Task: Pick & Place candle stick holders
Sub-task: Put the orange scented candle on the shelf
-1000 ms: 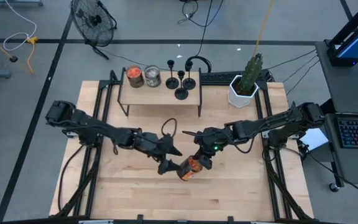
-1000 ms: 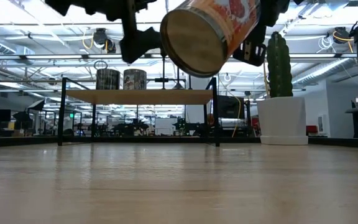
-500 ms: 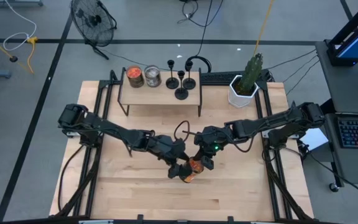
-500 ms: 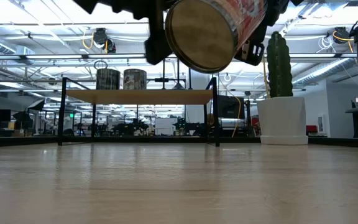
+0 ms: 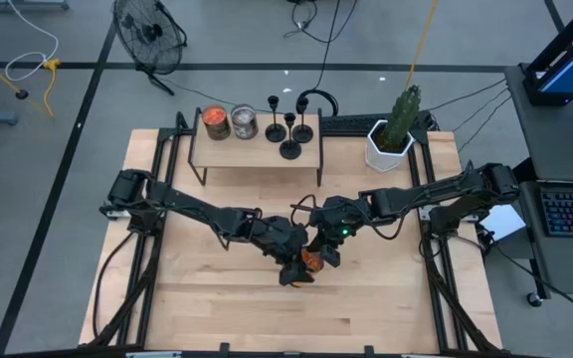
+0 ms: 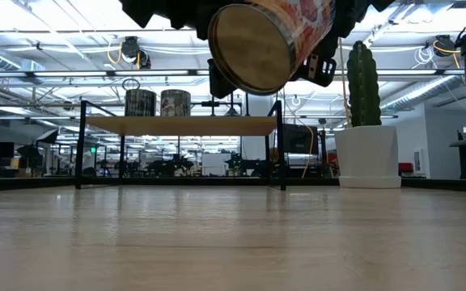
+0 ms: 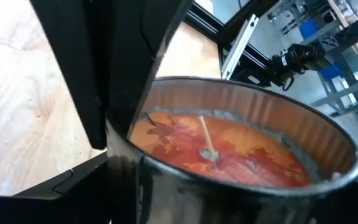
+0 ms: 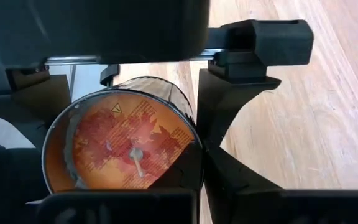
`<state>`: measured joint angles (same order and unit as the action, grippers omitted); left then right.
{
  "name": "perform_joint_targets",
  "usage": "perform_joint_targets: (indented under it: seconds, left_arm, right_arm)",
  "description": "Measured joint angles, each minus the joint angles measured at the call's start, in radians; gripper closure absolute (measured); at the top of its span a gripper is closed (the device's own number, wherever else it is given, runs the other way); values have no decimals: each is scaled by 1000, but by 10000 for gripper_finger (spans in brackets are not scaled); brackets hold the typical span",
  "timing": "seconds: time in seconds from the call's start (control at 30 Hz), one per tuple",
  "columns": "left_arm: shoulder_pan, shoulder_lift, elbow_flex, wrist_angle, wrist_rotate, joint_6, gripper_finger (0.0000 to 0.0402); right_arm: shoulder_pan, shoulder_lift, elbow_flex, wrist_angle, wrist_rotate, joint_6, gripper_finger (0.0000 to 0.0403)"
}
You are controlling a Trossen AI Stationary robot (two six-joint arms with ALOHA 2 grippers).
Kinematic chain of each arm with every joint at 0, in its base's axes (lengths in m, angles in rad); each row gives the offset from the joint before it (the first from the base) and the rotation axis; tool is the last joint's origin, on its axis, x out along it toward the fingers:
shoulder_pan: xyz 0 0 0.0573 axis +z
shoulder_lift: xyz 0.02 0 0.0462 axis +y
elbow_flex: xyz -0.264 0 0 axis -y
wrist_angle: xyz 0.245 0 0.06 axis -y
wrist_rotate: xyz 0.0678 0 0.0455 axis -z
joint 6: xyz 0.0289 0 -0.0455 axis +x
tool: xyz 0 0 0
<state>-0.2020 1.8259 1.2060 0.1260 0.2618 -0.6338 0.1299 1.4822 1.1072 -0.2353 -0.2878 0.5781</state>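
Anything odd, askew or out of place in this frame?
Yes. The task concerns the candle stick holders, which stand untouched on the shelf. Instead an orange-filled candle jar hangs tilted above the table, pinched by the right tool, with the open left tool around it.

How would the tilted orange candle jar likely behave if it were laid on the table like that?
The jar is round-walled and tilted, so laid down it would probably roll. Its wax fill suggests decent weight for its size. Its flat base should stand steadily if set upright.
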Motion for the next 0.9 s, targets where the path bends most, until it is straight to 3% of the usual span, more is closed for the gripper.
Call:
perform_joint_targets:
  seconds: [0.47, 0.67, 0.9]
  left_arm:
    - [-2, -2, 0, 2, -43, -34, 3]
    - [-5, -2, 2, 3, -40, -40, 53]
    - [-4, -2, 2, 2, -30, -47, 54]
  right_arm:
    - [0, 0, 0, 39, -15, -14, 403]
    - [-1, 2, -1, 39, -25, -20, 403]
    - [-1, 2, -1, 41, -28, -39, 395]
